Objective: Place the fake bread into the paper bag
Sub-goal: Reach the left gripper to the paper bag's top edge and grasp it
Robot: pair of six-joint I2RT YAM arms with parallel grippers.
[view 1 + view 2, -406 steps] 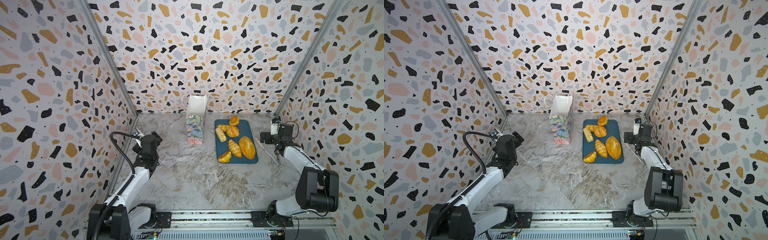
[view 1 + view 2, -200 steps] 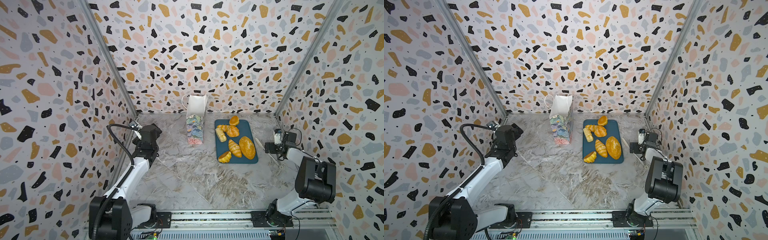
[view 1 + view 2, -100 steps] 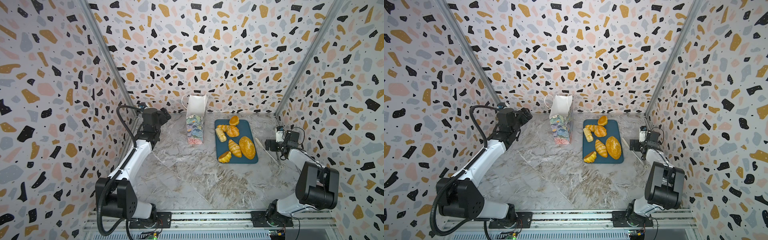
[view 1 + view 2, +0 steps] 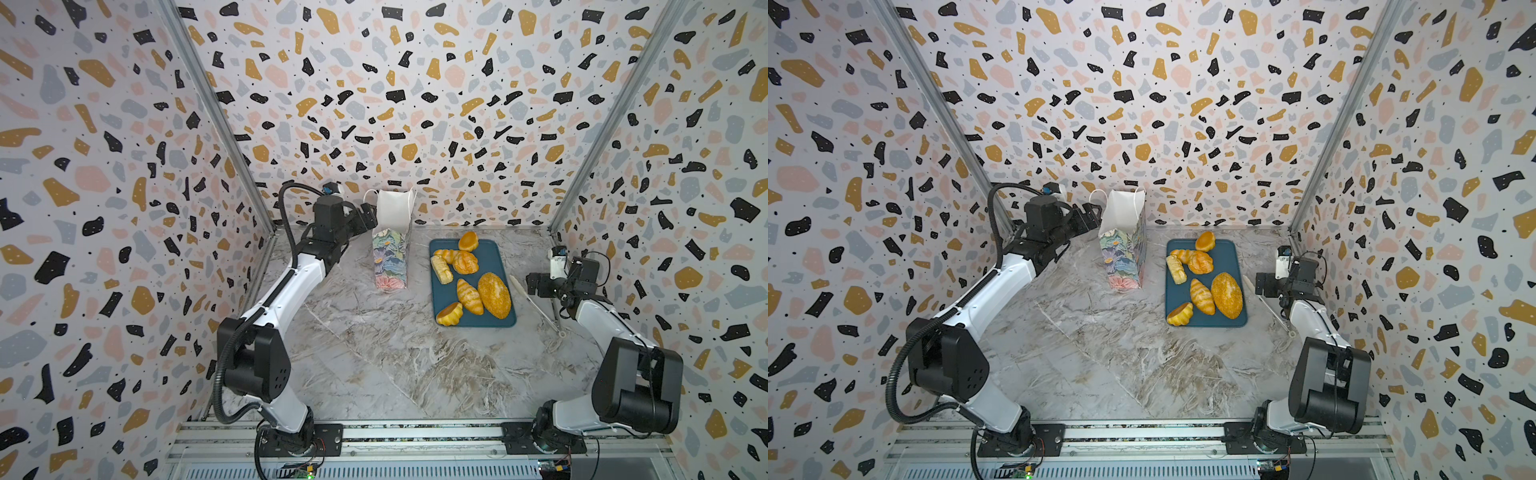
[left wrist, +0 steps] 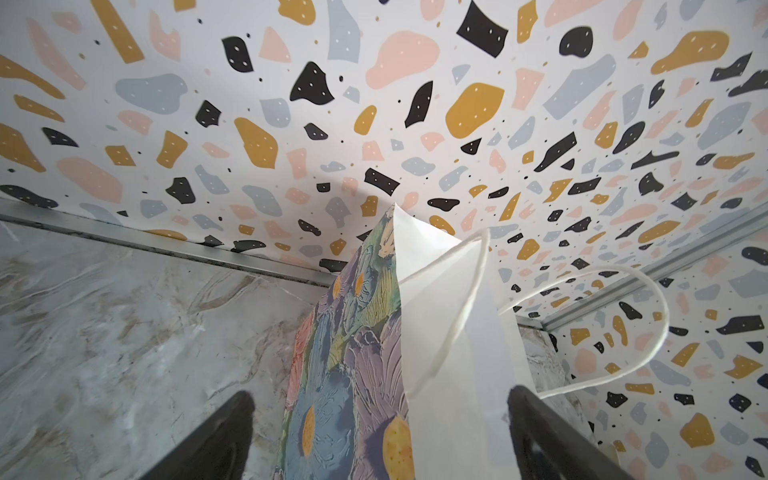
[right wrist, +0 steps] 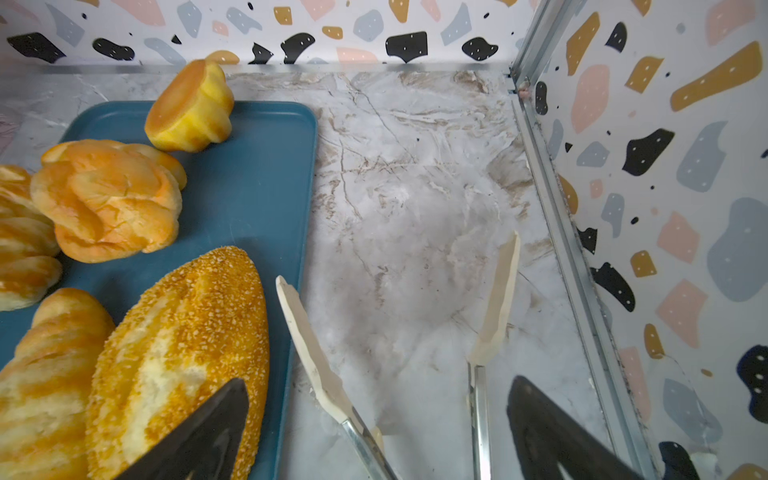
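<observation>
— Since a second ago the left end effector (image 4: 368,215) is reaching across to the upright paper bag (image 4: 390,257). Gripping?
— No, its fingers are standing apart, straddling the rim. The fake bread (image 4: 493,295) is lying on the teal tray (image 4: 494,257); the right end effector (image 4: 534,284), jaws apart, is hovering over the tongs (image 4: 536,305).

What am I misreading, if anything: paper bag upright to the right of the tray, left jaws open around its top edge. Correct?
One thing is wrong. The paper bag stands to the left of the tray, not the right, as both top views show. The rest holds: it is upright, and the left wrist view shows the left gripper with its jaws open around the bag's top edge.
</observation>
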